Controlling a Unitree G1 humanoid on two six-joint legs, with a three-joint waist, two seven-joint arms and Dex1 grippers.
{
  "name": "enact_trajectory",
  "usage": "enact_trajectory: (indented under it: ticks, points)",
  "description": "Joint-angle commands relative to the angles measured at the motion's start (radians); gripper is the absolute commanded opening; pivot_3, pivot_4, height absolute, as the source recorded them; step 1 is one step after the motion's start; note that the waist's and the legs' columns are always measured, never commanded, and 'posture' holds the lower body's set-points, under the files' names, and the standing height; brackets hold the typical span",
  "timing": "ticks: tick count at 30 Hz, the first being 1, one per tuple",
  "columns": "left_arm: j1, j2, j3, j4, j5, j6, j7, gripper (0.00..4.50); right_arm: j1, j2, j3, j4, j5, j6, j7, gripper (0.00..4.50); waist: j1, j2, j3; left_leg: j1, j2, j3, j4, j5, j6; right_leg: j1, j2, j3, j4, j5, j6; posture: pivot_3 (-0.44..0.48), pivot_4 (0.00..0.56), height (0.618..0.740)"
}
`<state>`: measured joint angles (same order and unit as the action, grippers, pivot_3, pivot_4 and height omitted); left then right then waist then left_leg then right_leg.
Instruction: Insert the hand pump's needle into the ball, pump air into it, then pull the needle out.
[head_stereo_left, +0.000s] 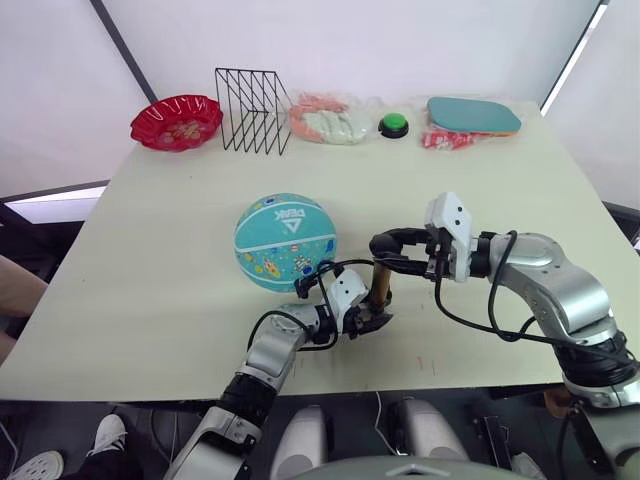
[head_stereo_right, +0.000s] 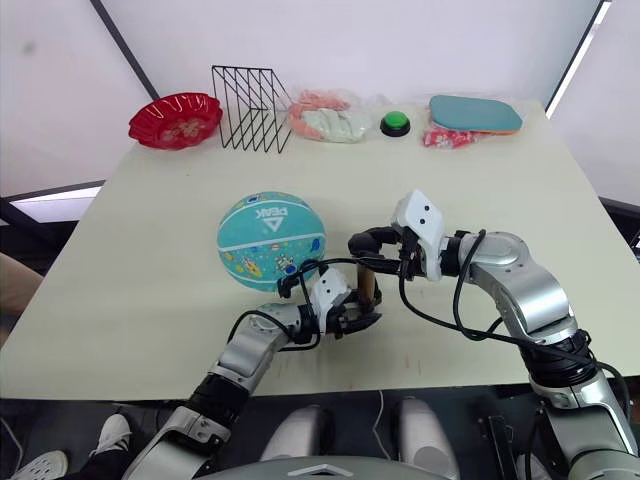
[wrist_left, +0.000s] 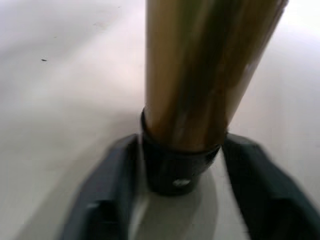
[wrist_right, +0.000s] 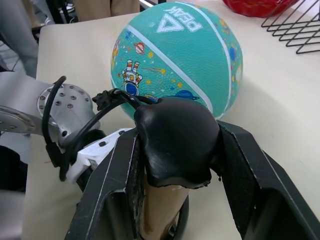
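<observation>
The hand pump (head_stereo_left: 378, 285) stands upright on the table (head_stereo_left: 150, 260), just right of the ball (head_stereo_left: 285, 241) and near the front edge. The left claw (head_stereo_left: 368, 318) is down at table level, opening around the pump's black end cap at the base of the gold barrel, one finger on either side. The right claw (wrist_right: 175, 165) comes in from the right and is clenched on the black T-handle at the top of the pump, fingers pressed on both sides. A thin black hose (head_stereo_left: 335, 266) loops from the pump toward the near side of the ball; whether the needle is in the ball, I cannot tell. The teal ball sits mid-table, its white logo facing up. Along the far edge from left to right: a red bowl (head_stereo_left: 176, 121), a black wire rack (head_stereo_left: 252, 97), a clear bag (head_stereo_left: 330, 118), a green button (head_stereo_left: 393, 124) and a teal paddle (head_stereo_left: 472, 115).
</observation>
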<state>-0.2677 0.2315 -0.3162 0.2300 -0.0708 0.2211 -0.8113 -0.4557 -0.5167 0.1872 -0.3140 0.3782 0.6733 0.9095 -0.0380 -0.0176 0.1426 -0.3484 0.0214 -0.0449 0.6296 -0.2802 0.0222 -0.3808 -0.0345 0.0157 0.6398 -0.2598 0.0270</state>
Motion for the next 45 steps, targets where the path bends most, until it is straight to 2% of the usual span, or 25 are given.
enact_trajectory:
  ticks: [1,9,15,17,23,45]
  points:
    - [0.032,0.034,0.027,-0.05,-0.04,0.028,-0.032,4.38,0.049,-0.023,0.087,0.071,-0.015,0.048,0.035,1.58,-0.002,0.0,0.001,0.0,0.0,0.0,0.0,0.0,0.0,0.0,0.0,0.0,0.0,0.0,0.0,0.0,0.15,0.74]
    - [0.077,0.122,0.028,-0.149,-0.084,0.073,-0.1,4.38,-0.005,-0.037,0.057,0.098,-0.01,0.034,0.054,1.58,-0.001,0.001,0.006,-0.001,0.0,-0.001,0.0,0.0,0.0,-0.001,0.0,0.0,0.0,0.0,-0.001,0.0,0.15,0.74]
    - [0.091,0.153,0.024,-0.176,-0.086,0.091,-0.097,4.38,-0.033,-0.041,0.048,0.105,-0.007,0.025,0.064,1.58,0.001,0.002,0.006,-0.008,0.0,-0.005,0.002,0.0,0.0,-0.006,-0.001,-0.001,0.0,0.002,-0.004,0.0,0.15,0.74]
    - [0.08,0.142,0.024,-0.156,-0.068,0.087,-0.065,4.38,-0.042,-0.042,0.045,0.098,-0.001,0.023,0.072,1.58,0.002,0.002,0.006,-0.016,-0.001,-0.005,0.004,0.0,-0.001,-0.013,-0.001,-0.001,0.002,0.003,-0.004,0.0,0.15,0.74]
    - [0.061,0.108,-0.016,-0.132,-0.046,0.094,-0.046,4.38,-0.063,-0.042,0.032,0.084,0.018,0.032,0.082,1.58,0.008,0.002,0.006,-0.016,-0.002,-0.005,0.004,0.0,-0.001,-0.013,-0.001,-0.001,0.002,0.003,-0.004,0.0,0.15,0.74]
    - [0.104,0.159,-0.063,-0.219,-0.061,0.139,-0.106,4.38,-0.152,-0.023,0.018,0.174,0.002,0.015,0.058,1.58,0.017,0.003,0.007,-0.018,-0.004,-0.005,0.005,0.001,-0.001,-0.014,-0.001,-0.002,0.003,0.003,-0.003,0.0,0.15,0.74]
